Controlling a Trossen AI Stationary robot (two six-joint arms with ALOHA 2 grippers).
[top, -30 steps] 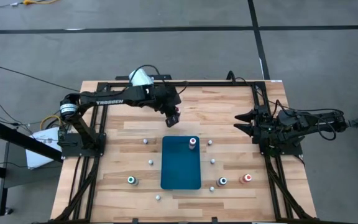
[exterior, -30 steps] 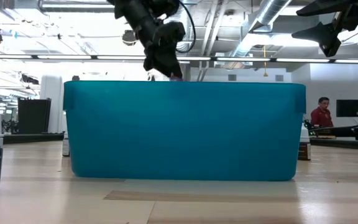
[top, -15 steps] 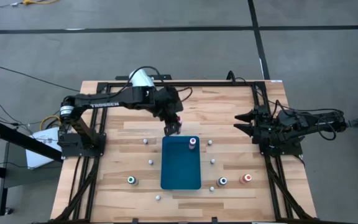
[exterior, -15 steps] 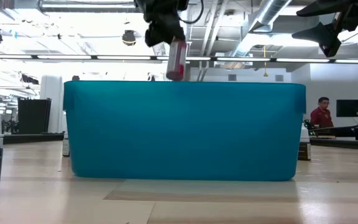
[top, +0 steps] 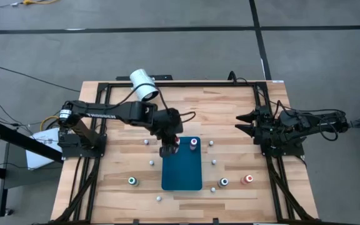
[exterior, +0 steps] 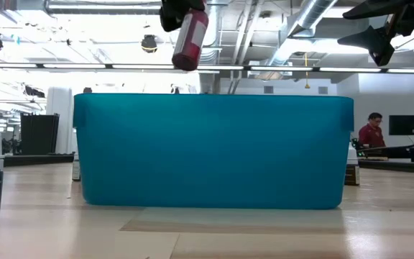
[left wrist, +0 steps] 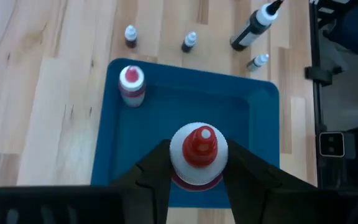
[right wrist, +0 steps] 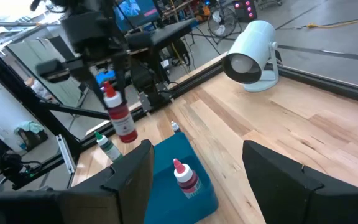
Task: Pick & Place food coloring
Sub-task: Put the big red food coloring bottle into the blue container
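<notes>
One red bottle (left wrist: 197, 155) pinched in left tool (left wrist: 194, 177) above teal tray (top: 183, 178), another bottle (top: 194, 144) beside.

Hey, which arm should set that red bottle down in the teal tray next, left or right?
Left. The left gripper is shut on the red bottle and hovers above the teal tray, near its corner. The right gripper waits open at the table's right side, holding nothing.
</notes>
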